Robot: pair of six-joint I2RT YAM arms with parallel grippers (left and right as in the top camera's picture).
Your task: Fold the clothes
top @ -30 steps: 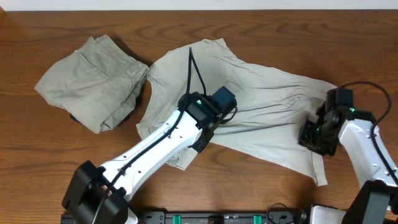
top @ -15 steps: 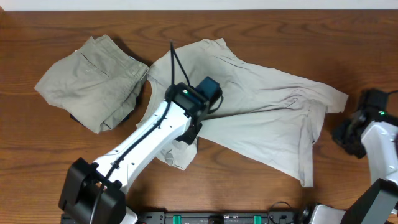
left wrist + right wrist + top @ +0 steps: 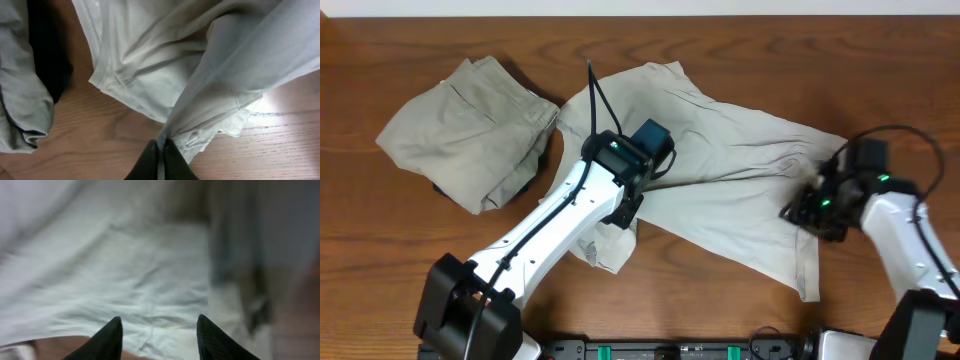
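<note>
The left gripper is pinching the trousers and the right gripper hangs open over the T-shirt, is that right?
Not quite. The left gripper is pinching the T-shirt, not the trousers, as the left wrist view shows. The right gripper does hang open over the T-shirt.

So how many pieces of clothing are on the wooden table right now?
2. A pale off-white thin T-shirt lies spread across the middle and right; darker khaki-olive trousers sit bunched at the far left. A dark patch under them may be something more.
</note>
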